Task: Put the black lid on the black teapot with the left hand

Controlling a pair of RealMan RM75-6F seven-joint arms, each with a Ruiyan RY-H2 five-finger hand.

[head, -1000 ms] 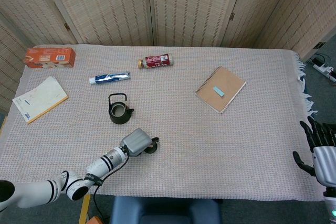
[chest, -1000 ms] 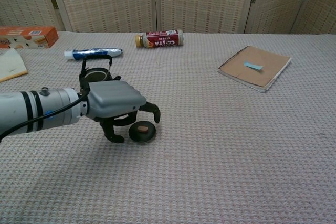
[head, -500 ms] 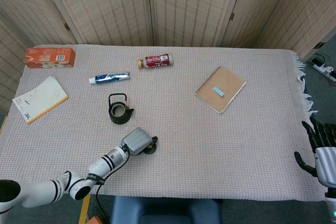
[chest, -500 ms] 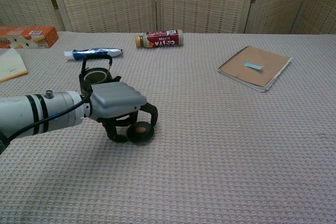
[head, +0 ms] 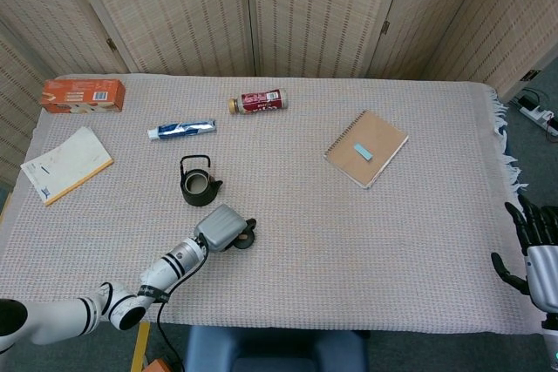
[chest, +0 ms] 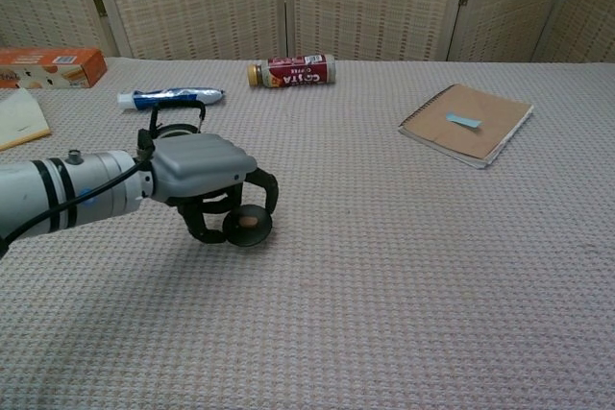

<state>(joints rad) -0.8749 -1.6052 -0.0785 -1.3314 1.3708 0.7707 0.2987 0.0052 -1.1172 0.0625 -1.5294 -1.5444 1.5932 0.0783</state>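
Black lid (chest: pixel 249 225) tilted, knob (chest: pixel 250 221) camera-facing.

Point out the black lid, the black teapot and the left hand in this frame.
black lid (chest: pixel 248 225), chest view, on its tilted face near the knob.
black teapot (head: pixel 198 189), head view, on its body rim.
left hand (chest: pixel 197 167), chest view, on the grey back of the hand.
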